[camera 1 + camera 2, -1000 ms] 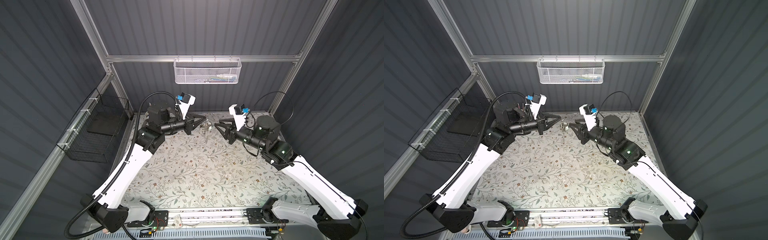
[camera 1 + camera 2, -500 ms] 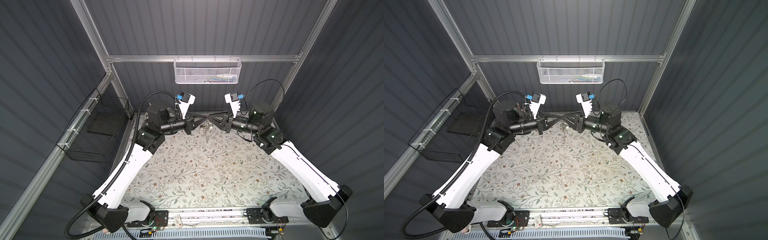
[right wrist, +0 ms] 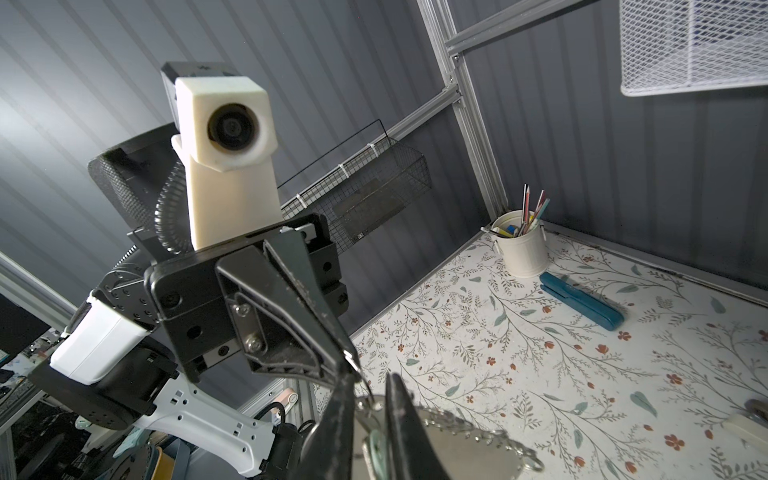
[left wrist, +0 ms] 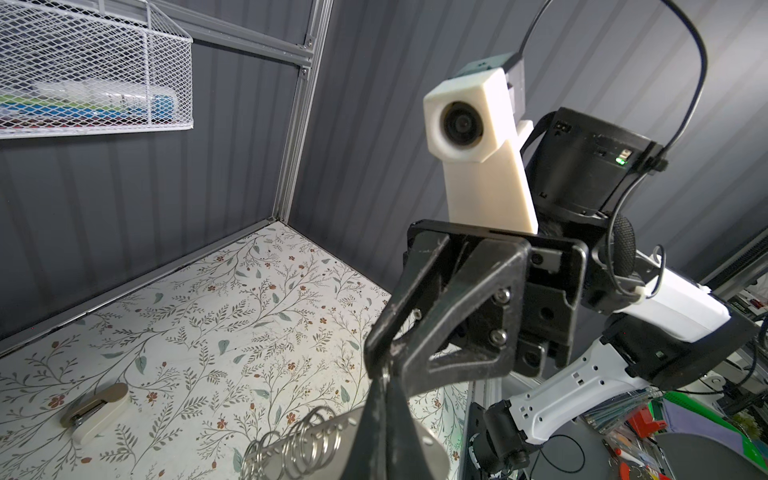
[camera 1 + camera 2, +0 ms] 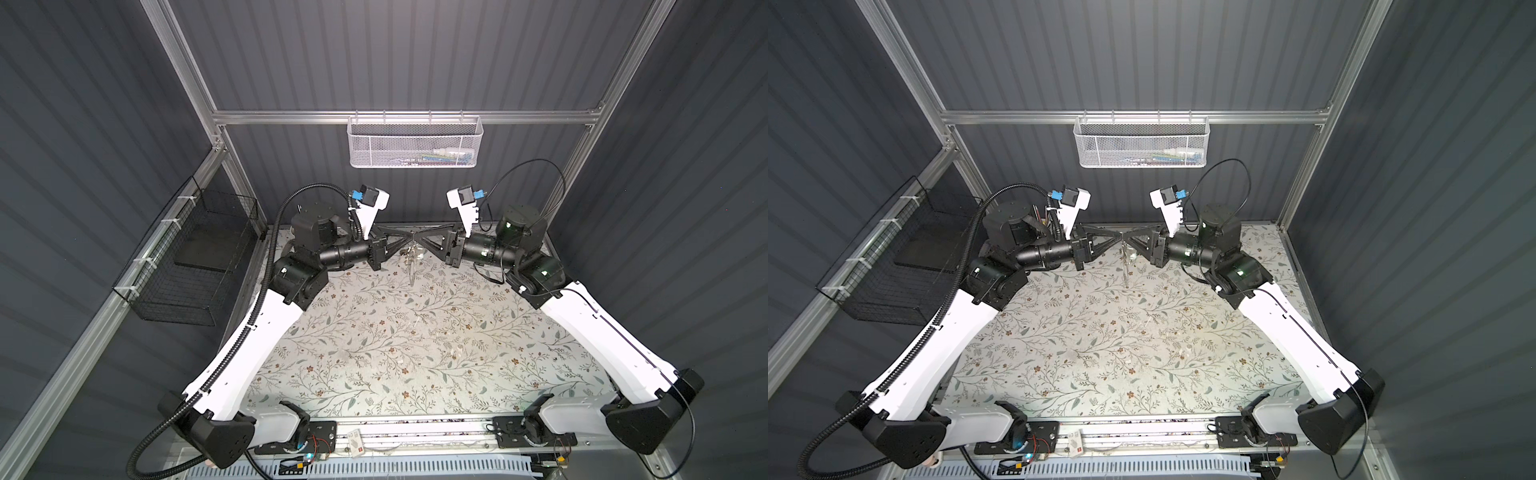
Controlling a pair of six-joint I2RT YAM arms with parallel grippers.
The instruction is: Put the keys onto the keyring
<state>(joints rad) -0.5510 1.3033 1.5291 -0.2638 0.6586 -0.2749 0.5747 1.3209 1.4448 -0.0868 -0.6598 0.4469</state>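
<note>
Top views both show the floral table (image 5: 374,353) with two arms reaching over its far end, left gripper (image 5: 409,240) and right gripper (image 5: 420,240) meeting tip to tip above it. Left jaws are pressed together on a thin wire at the top of the keyring (image 4: 291,444), which hangs edge-on below them. Right jaws stand a narrow gap apart around the keys (image 3: 374,451), whose mint tag sits between them against the keyring; whether they pinch it I cannot tell
</note>
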